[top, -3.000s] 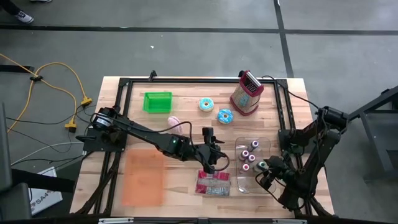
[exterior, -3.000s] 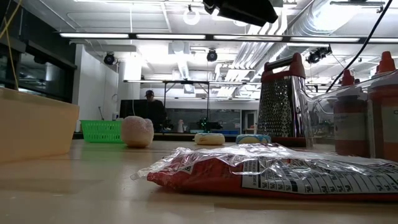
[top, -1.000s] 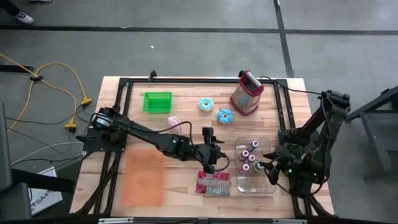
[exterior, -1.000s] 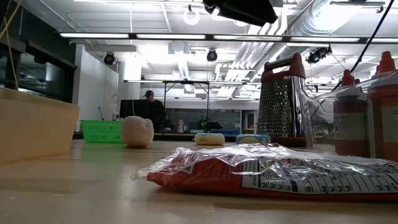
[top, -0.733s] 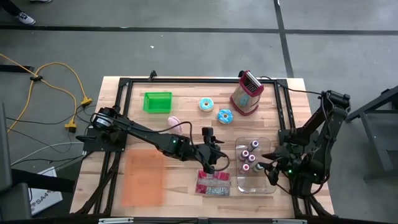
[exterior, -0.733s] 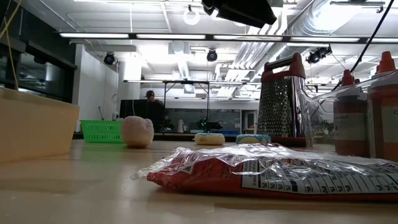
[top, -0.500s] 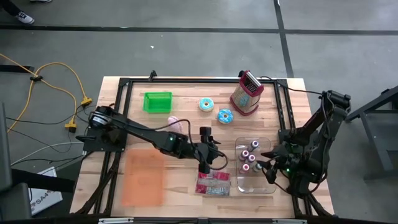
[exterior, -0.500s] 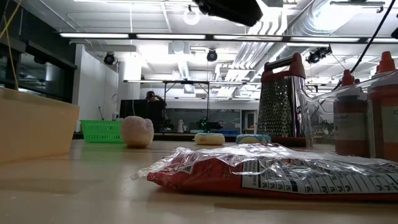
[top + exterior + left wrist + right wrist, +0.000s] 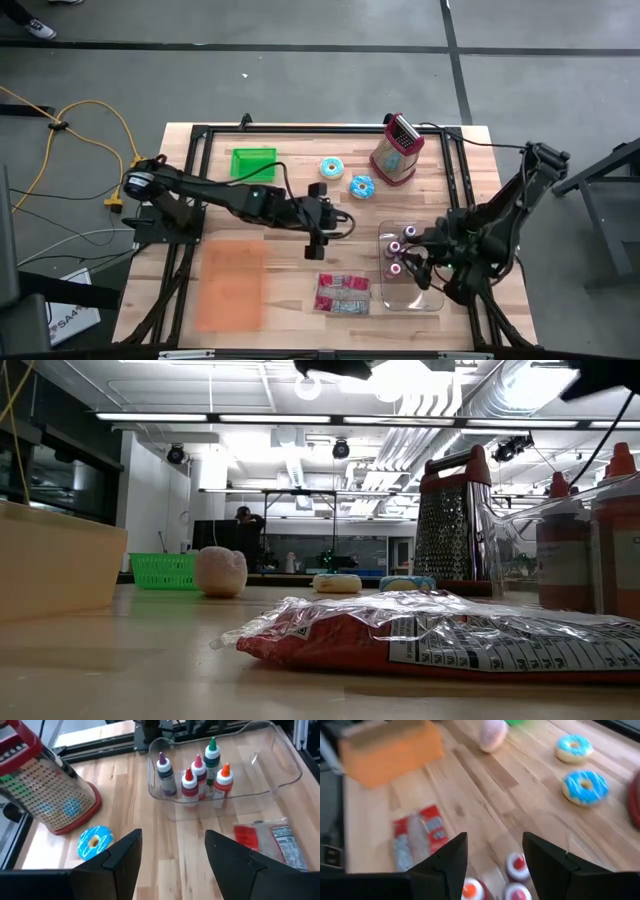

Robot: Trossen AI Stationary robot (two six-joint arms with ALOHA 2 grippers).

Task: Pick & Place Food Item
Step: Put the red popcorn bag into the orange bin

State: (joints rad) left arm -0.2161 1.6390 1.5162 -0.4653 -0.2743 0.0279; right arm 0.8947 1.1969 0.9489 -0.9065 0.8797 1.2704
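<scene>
Wooden counter (image 9: 276,308) w/ black frame, grey floor around it. Red snack packet (image 9: 343,292) lies flat near the front edge, nothing touching it; in the low view it fills the foreground (image 9: 440,640).

Left tool (image 9: 312,245) hangs over the counter middle, above & apart from the packet, fingers (image 9: 122,857) apart, nothing between them.

Right tool (image 9: 408,268) sits over the clear tub (image 9: 432,300) of small bottles (image 9: 394,247), fingers (image 9: 451,857) apart, empty.

Far side: green basket (image 9: 253,163), two blue-iced donuts (image 9: 332,168) (image 9: 361,185), metal grater (image 9: 397,149). Pale pink bun-like item (image 9: 492,732) lies near the basket. Orange tray (image 9: 232,285) on the front left.

Person (image 9: 243,520) stands in the room beyond.
</scene>
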